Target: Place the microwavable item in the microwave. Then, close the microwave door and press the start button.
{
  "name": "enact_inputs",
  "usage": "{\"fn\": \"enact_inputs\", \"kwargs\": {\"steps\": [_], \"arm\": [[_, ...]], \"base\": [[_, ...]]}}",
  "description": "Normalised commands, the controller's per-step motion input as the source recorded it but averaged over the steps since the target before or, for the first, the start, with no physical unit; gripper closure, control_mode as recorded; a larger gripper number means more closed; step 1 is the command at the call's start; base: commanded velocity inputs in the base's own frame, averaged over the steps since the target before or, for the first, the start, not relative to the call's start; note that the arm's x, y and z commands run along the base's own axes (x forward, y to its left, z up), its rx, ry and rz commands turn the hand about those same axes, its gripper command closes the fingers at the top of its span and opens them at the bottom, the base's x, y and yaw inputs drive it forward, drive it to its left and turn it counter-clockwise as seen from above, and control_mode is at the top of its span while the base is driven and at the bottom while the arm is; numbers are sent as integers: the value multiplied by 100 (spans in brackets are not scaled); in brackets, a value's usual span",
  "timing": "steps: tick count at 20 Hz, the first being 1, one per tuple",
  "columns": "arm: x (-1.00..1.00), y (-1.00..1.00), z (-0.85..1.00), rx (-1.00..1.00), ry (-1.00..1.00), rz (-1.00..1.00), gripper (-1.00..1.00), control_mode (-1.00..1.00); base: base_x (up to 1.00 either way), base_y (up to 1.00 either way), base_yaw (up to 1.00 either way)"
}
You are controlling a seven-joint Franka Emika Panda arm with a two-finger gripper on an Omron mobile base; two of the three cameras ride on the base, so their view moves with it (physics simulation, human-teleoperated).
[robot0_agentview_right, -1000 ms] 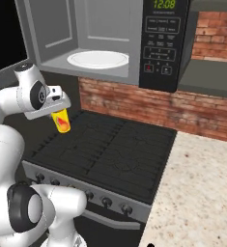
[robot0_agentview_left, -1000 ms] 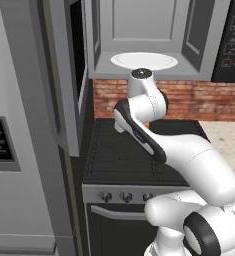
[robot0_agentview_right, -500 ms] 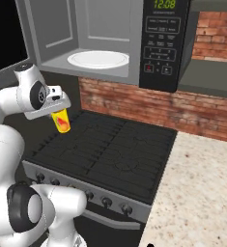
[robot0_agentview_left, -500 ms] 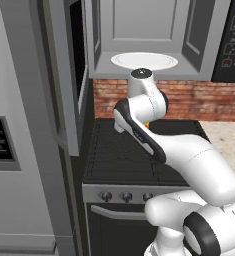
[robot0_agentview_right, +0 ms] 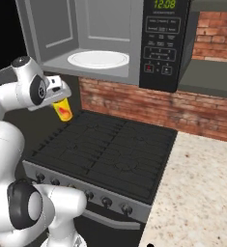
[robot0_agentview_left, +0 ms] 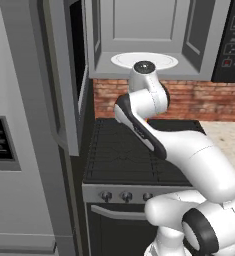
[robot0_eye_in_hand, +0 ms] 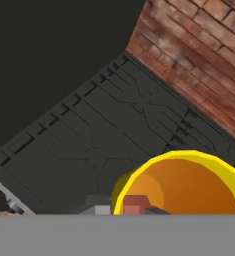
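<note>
Currently I have the yellow cup (robot0_agentview_right: 63, 110) held in the pincer (robot0_agentview_right: 62, 99), clamped at its upper part and hanging, slightly tilted, above the stove (robot0_agentview_right: 105, 154). From the right base view it sits at about 9 o'clock, above the far left corner of the black cooktop, just below the front lip of the microwave (robot0_agentview_right: 105, 43) and under the left part of its cavity opening. Red mark on its side faces the camera.

Hand view: the cup's open yellow rim (robot0_eye_in_hand: 184, 182) at 5 o'clock, orange interior showing; black grates below it, brick backsplash (robot0_eye_in_hand: 194, 55) running off toward 2 o'clock.

Microwave door (robot0_agentview_left: 64, 75) stands swung wide open at 10 o'clock in the left base view, edge-on to me. White turntable plate (robot0_agentview_right: 98, 59) lies bare in the grey cavity. Keypad panel (robot0_agentview_right: 164, 43) at the cavity's right, green digits lit at top.

Speckled worktop (robot0_agentview_right: 197, 193) lies at 4 o'clock in the right base view, beside the stove.
</note>
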Motion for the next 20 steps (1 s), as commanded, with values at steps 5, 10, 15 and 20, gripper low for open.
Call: {"fn": "enact_inputs", "kwargs": {"steps": [5, 10, 15, 20], "arm": [[63, -3, 99, -4, -31, 3, 100, -100], [15, -20, 85, -3, -20, 0, 100, -100], [13, -26, 63, 0, -15, 0, 100, -100], [38, -18, 36, 0, -9, 0, 100, -100]], "base": [[0, 0, 0], [0, 0, 0], [0, 0, 0], [0, 0, 0]]}}
